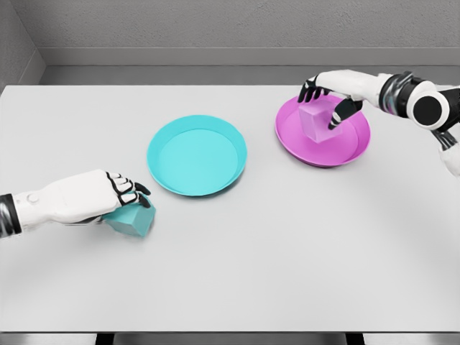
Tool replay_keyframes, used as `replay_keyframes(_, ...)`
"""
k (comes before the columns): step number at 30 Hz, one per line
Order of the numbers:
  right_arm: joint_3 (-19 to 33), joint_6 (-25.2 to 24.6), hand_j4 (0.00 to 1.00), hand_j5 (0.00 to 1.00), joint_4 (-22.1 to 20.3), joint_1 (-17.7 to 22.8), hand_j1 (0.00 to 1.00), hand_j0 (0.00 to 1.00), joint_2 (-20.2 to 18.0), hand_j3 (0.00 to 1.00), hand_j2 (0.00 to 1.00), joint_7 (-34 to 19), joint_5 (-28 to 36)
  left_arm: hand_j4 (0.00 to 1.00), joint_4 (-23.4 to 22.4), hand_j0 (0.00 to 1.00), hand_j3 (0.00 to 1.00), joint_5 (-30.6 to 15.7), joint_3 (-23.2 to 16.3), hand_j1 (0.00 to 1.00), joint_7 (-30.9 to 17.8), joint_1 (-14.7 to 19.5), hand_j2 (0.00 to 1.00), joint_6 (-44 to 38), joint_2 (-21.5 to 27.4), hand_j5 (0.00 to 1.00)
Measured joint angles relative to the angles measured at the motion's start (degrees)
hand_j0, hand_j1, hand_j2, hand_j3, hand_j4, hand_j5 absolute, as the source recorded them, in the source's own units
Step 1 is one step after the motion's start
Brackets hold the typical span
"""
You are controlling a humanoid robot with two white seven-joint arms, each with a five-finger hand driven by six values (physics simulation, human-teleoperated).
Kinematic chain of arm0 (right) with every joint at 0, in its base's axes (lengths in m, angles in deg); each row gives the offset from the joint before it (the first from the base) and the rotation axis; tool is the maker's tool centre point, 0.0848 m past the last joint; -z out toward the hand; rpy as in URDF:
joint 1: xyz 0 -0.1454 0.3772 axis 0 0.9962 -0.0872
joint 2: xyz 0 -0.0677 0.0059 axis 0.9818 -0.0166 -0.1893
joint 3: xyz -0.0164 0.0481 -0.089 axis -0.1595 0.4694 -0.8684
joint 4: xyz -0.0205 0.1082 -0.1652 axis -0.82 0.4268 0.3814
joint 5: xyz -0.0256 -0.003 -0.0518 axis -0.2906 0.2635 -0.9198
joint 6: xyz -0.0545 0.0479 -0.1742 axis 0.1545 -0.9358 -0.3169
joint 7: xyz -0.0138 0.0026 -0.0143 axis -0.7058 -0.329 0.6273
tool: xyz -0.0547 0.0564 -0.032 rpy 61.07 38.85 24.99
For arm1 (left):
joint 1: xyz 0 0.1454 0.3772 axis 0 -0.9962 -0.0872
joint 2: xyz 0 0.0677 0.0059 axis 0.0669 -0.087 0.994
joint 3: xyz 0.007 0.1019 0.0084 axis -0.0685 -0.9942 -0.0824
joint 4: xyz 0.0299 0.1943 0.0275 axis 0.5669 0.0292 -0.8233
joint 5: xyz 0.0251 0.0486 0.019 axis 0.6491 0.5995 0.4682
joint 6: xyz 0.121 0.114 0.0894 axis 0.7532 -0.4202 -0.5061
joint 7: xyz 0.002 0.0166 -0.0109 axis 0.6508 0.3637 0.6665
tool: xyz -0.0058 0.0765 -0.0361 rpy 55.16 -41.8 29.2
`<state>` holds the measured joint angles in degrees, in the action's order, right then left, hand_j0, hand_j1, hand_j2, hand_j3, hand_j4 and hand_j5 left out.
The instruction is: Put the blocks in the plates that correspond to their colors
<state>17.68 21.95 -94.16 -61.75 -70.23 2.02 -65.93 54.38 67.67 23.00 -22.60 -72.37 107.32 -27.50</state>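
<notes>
On the white tabletop (287, 251), the left hand (118, 192) lies over the teal block (133, 219) with its fingers curled around the block's top; the block sits on the tabletop, just off the lower left of the teal plate (164, 172). The pink block (315, 122) is over the pink plate (345, 151). The right hand (327, 100) is above it, fingers and thumb closed around the block, holding it tilted.
</notes>
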Motion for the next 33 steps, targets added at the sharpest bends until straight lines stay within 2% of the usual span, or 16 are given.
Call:
replay_keyframes(3,0.0,-0.8,0.63,0.63,2.1,-0.4,0.63,0.63,1.0,0.63,0.63,0.0,-0.8,0.40,-0.1,0.40,0.40,-0.3,0.2,0.40,0.2,2.6,0.40,0.0,0.0,0.40)
replay_keyframes(4,0.0,-1.0,0.69,0.69,2.6,-0.4,0.69,0.69,1.2,0.69,0.69,0.0,-1.0,0.40,-0.2,0.40,0.40,-0.3,0.2,0.40,0.2,4.0,0.40,0.0,0.0,0.40)
replay_keyframes(6,0.0,-1.4,1.00,1.00,3.2,-0.4,1.00,1.00,1.5,1.00,1.00,0.0,-1.1,0.40,-0.7,0.40,0.40,-0.3,0.2,0.40,0.2,7.6,0.40,0.0,-0.8,0.40)
replay_keyframes(11,1.2,-1.7,1.00,1.00,2.0,-0.1,1.00,1.00,1.1,1.00,1.00,0.0,-1.1,0.40,-3.5,0.40,0.40,2.0,0.0,0.40,0.2,13.0,0.40,0.0,-6.7,0.40)
replay_keyframes(14,2.0,-1.5,1.00,1.00,-3.4,0.5,1.00,1.00,-1.3,1.00,1.00,0.0,-0.9,0.40,-6.6,0.40,0.40,5.2,-1.6,0.40,0.1,18.4,0.40,0.0,-12.1,0.40)
replay_keyframes(16,3.3,-0.4,1.00,1.00,-6.6,2.6,1.00,1.00,-3.4,1.00,1.00,0.0,-0.7,0.42,-9.7,0.42,0.42,6.6,-3.6,0.42,0.2,21.2,0.42,0.0,-15.9,0.42)
replay_keyframes(17,4.3,0.7,1.00,1.00,-7.9,5.1,1.00,1.00,-4.6,1.00,1.00,0.0,-0.6,0.46,-11.4,0.46,0.46,7.4,-4.5,0.46,0.2,22.1,0.46,0.0,-17.7,0.46)
replay_keyframes(18,5.7,2.4,1.00,1.00,-8.9,7.3,1.00,1.00,-5.8,1.00,1.00,0.0,-0.5,0.62,-12.9,0.62,0.62,8.0,-5.2,0.62,0.1,22.5,0.62,0.0,-19.3,0.62)
replay_keyframes(19,7.0,4.6,1.00,1.00,-9.7,8.5,1.00,1.00,-7.0,1.00,1.00,0.0,-0.3,0.93,-14.1,0.93,0.93,8.5,-5.7,0.93,0.1,22.7,0.93,0.0,-20.5,0.93)
replay_keyframes(20,8.0,7.0,1.00,1.00,-10.2,9.5,1.00,1.00,-8.4,1.00,1.00,0.0,0.3,1.00,-15.0,1.00,1.00,8.8,-6.1,1.00,0.1,22.7,1.00,0.0,-21.4,1.00)
replay_keyframes(25,13.9,18.9,1.00,1.00,-12.2,18.0,1.00,1.00,-13.7,1.00,1.00,0.0,2.6,1.00,-17.8,1.00,1.00,9.2,-6.9,1.00,0.1,23.3,1.00,0.0,-23.4,1.00)
replay_keyframes(28,16.8,24.3,1.00,1.00,-12.8,20.6,1.00,1.00,-14.9,1.00,1.00,0.0,3.1,1.00,-18.8,1.00,1.00,9.0,-6.9,1.00,0.2,23.9,1.00,0.0,-23.6,1.00)
replay_keyframes(30,18.7,27.5,1.00,1.00,-12.9,24.3,1.00,1.00,-15.2,1.00,1.00,0.0,3.2,1.00,-18.5,1.00,1.00,6.7,-6.9,1.00,0.4,23.7,1.00,0.0,-21.7,1.00)
replay_keyframes(32,22.8,30.7,1.00,1.00,-12.9,29.7,1.00,1.00,-15.4,1.00,1.00,0.0,3.2,1.00,-17.4,1.00,1.00,2.0,-6.9,1.00,0.5,23.3,1.00,0.0,-16.9,1.00)
replay_keyframes(33,24.5,32.0,1.00,1.00,-12.9,30.0,1.00,1.00,-15.5,1.00,1.00,0.0,3.2,1.00,-17.0,1.00,1.00,-0.4,-6.9,1.00,0.5,23.2,1.00,0.0,-14.6,1.00)
